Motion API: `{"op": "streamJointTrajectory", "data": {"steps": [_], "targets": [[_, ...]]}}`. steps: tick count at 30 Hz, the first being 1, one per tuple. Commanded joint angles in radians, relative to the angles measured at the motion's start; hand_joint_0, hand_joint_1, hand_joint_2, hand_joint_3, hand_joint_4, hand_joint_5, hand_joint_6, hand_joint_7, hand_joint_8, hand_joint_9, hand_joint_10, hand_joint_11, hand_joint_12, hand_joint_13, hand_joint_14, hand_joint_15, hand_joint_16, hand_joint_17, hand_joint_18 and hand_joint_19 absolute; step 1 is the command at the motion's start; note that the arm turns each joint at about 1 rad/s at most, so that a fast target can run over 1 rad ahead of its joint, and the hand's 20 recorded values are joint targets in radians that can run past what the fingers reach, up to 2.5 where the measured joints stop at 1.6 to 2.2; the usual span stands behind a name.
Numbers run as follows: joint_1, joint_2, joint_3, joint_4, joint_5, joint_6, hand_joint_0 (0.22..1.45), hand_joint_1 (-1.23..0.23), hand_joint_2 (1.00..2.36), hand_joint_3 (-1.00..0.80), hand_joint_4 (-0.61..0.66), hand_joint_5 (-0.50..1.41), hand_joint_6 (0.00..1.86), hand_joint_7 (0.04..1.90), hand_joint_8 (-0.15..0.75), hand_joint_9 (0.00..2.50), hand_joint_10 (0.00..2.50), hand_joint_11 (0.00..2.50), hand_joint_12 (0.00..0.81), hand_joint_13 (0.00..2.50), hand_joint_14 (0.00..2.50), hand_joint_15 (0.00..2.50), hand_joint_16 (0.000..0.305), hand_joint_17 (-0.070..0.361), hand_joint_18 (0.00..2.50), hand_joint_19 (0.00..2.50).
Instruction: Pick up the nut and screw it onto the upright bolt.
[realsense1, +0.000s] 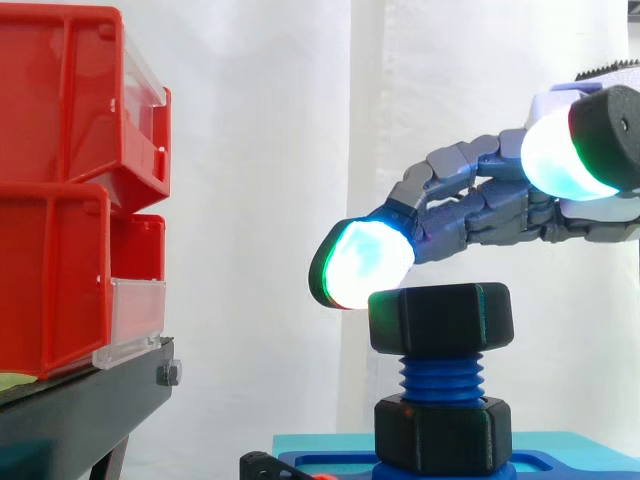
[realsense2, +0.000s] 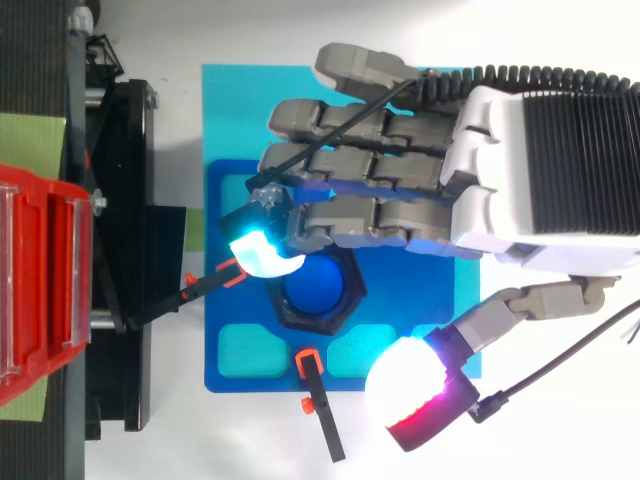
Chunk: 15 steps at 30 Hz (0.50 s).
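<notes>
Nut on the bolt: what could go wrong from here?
1. The nut sits high on the bolt, threads bare below; it may be barely engaged, so a sideways nudge could cock it.
2. The hand is open, one fingertip close by the nut's upper edge, thumb wide: a turn from here might slip.

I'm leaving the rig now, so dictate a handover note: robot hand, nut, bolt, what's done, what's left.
Robot hand: open, holding nothing, above the nut, one fingertip close over its edge.
Nut: on top of the upright bolt, bare threads below it down to a second nut at the blue base.
Done: nut is on the bolt.
Left: probably turning it further down; how far it's threaded, I can't tell.
</notes>
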Motion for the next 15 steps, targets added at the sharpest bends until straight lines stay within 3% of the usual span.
{"op": "streamJointTrajectory", "data": {"steps": [1, 6, 15], "targets": [[0.0, 0.0, -0.001, -0.005, 0.0, 0.0, 0.41, -0.3, 1.0, -0.5, 0.17, -0.14, 0.5, 0.77, 0.255, 0.46, 0.0, 0.0, 0.373, 0.16, 0.0, 0.0, 0.06, 0.135, 0.0, 0.0], [-0.004, 0.0, -0.001, -0.006, -0.005, 0.0, 0.42, -0.3, 1.0, -0.5, 0.24, -0.09, 0.5, 0.97, 0.274, 0.62, 0.0, 0.0, 0.362, 0.3, 0.0, 0.0, 0.054, 0.121, 0.0, 0.0], [-0.008, 0.0, -0.001, -0.006, -0.005, 0.0, 0.44, -0.3, 1.0, -0.5, 0.21, -0.05, 0.5, 1.17, 0.279, 0.73, 0.0, 0.0, 0.349, 0.38, 0.0, 0.0, 0.049, 0.11, 0.02, 0.0]]}}
